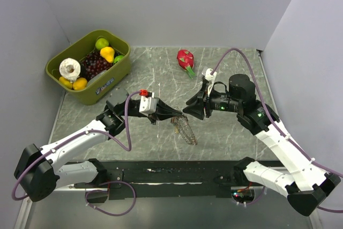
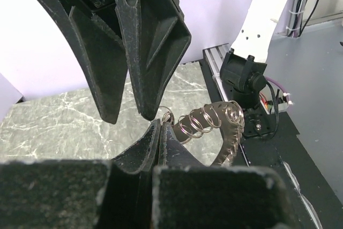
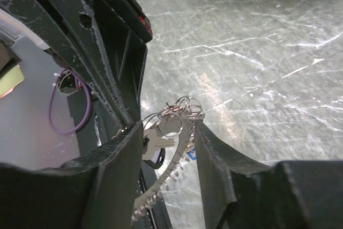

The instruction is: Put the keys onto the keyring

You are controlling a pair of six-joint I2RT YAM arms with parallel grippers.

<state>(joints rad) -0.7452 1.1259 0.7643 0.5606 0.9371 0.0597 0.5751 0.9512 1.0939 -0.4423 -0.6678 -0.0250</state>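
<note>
My left gripper (image 1: 176,114) is shut on the keyring (image 1: 185,130), pinching a small wire loop at its top. The hoop hangs below over the table. In the left wrist view the shut fingertips (image 2: 159,125) hold that loop, and the coiled rim (image 2: 228,132) curves away to the right. My right gripper (image 1: 188,109) faces the left one tip to tip. In the right wrist view its jaws (image 3: 167,130) stand apart around the keyring's rim (image 3: 177,164). A silver key with a dark head (image 3: 159,144) lies against its left finger. Other keys cannot be made out.
An olive bin (image 1: 107,87) with fruit stands at the back left. A pink dragon fruit (image 1: 185,58) lies at the back middle. Grey walls close in both sides. A black strip (image 1: 177,174) runs along the near edge.
</note>
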